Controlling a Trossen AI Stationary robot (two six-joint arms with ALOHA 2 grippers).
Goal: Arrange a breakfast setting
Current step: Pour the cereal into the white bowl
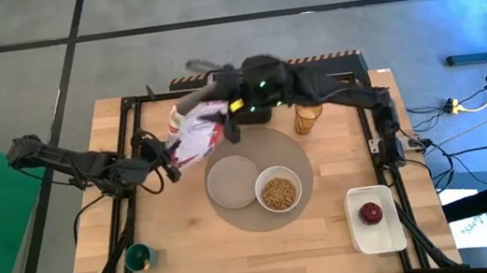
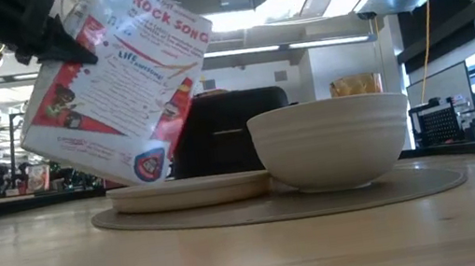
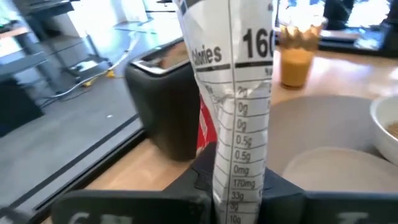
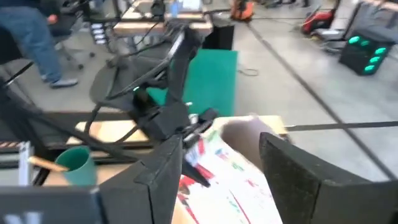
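Note:
A white and red printed bag [image 1: 195, 129] hangs tilted above the table's far left, clear of the wood in the low view [image 2: 117, 85]. My left gripper [image 1: 169, 160] is shut on its left end. My right gripper [image 1: 227, 118] is open over the bag's far end, its fingers on either side of the bag [image 4: 230, 180]. A small grey plate [image 1: 232, 180] and a white bowl [image 1: 279, 191] of cereal sit on the round grey mat [image 1: 298, 153]. The amber cup [image 1: 307, 119] stands behind the mat. The red apple [image 1: 371, 213] lies on the white tray. A wooden utensil handle sticks out of the green cup, and bread shows in the top of the dark appliance. My left gripper pinches the bag's narrow printed side [image 3: 239, 186] between its two fingers, coming level from the table's left. The bag is lifted clear and tilted, its lower corner [image 2: 150, 165] hanging above the plate's left rim. My right gripper: whether its fingers [image 4: 168, 168] touch the bag, I cannot tell.
A dark box-shaped appliance [image 3: 161, 106] stands at the far edge behind the bag. The white tray [image 1: 380, 232] is at the near right. A small green cup [image 1: 137, 257] is at the near left. A person's legs show in the room beyond the table [image 4: 37, 37].

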